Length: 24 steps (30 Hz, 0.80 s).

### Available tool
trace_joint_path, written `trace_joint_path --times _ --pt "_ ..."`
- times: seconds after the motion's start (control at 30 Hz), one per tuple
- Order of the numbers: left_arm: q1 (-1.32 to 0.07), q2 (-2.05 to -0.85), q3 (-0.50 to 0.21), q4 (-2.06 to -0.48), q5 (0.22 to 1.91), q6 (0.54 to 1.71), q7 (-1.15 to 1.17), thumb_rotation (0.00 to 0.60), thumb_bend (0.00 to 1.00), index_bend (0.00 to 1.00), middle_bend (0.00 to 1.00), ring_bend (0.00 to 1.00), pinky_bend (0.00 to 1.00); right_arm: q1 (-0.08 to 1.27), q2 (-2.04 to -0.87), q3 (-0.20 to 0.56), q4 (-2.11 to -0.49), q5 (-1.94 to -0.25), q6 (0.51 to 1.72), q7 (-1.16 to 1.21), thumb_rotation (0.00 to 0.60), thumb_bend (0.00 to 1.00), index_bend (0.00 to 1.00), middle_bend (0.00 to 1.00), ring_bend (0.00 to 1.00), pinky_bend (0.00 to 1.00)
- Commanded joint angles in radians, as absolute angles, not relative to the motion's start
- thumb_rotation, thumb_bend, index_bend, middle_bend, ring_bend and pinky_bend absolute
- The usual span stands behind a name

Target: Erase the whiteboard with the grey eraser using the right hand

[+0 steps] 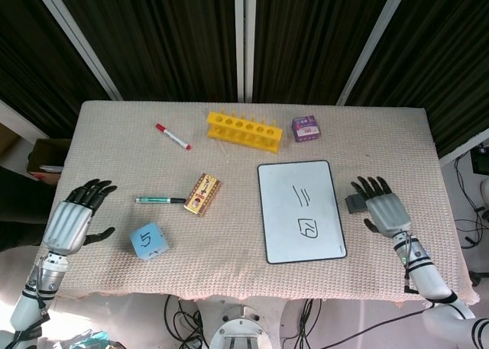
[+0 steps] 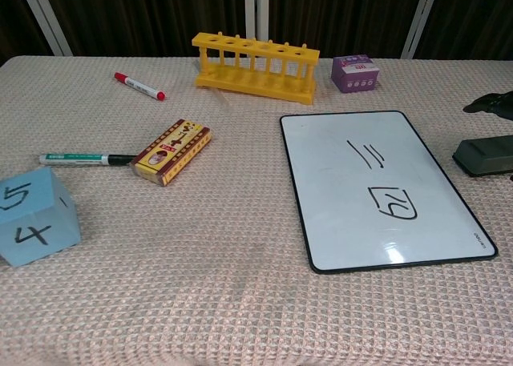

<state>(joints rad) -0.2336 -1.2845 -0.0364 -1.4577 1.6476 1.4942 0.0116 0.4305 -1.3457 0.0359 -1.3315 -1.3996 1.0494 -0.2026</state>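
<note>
Reach phase, before the grasp. The right hand (image 1: pixel 384 210) hovers palm-down with its fingers spread and holds nothing; whether any finger touches the eraser (image 1: pixel 354 204) cannot be told from either view. The eraser lies on the desk (image 1: pixel 229 234) just beside this hand, partly under its inner edge, on the side toward the whiteboard (image 1: pixel 300 210). In the chest view the eraser (image 2: pixel 483 155) shows as a dark grey block whose long axis runs roughly across the hand's fingers, with dark fingertips (image 2: pixel 489 103) visible just beyond it. The whiteboard lies next past the eraser from the right hand and carries black marks, so erasing is not yet begun. The left hand (image 1: pixel 72 218) rests open, fingers apart, well apart from both; the right hand is plainly the nearer. The coming move probably calls for a small inward shift and closure around the eraser.
</note>
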Motion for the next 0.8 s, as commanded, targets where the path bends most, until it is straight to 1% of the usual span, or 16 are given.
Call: trace_joint_path --times 0.03,0.3,0.53,0.6,0.7,0.73,0.8 --pt "-0.234 -1.283 -0.035 -1.458 1.645 1.492 0.012 0.600 0.00 0.20 0.17 0.13 0.27 0.437 -1.337 0.038 -1.337 -1.383 1.030 -0.216 0.600 0.21 0.00 0.00 0.00 0.00" --pt "-0.237 -1.289 -0.030 -1.450 1.642 1.482 0.008 0.600 0.00 0.20 0.17 0.13 0.27 0.454 -1.316 0.047 -1.346 -1.344 0.982 -0.231 0.600 0.21 0.00 0.00 0.00 0.00" --pt "-0.237 -1.286 -0.025 -1.448 1.639 1.479 0.006 0.600 0.00 0.20 0.17 0.13 0.27 0.475 -1.333 0.060 -1.329 -1.317 0.958 -0.256 0.600 0.21 0.00 0.01 0.00 0.00" --pt "-0.237 -1.283 -0.023 -1.451 1.634 1.472 0.006 0.600 0.00 0.20 0.17 0.13 0.27 0.481 -1.338 0.063 -1.325 -1.305 0.948 -0.267 0.600 0.22 0.00 0.03 0.00 0.00" --pt "-0.239 -1.279 -0.023 -1.454 1.632 1.467 0.008 0.600 0.00 0.20 0.17 0.13 0.27 0.494 -1.341 0.069 -1.323 -1.284 0.928 -0.288 0.600 0.22 0.00 0.10 0.00 0.01" --pt "-0.239 -1.279 -0.023 -1.455 1.633 1.468 0.008 0.600 0.00 0.20 0.17 0.13 0.27 0.497 -1.341 0.071 -1.324 -1.278 0.922 -0.294 0.600 0.22 0.00 0.13 0.00 0.03" --pt "-0.239 -1.278 -0.023 -1.455 1.633 1.469 0.008 0.600 0.00 0.20 0.17 0.13 0.27 0.503 -1.340 0.073 -1.328 -1.266 0.912 -0.302 0.600 0.22 0.02 0.16 0.02 0.07"
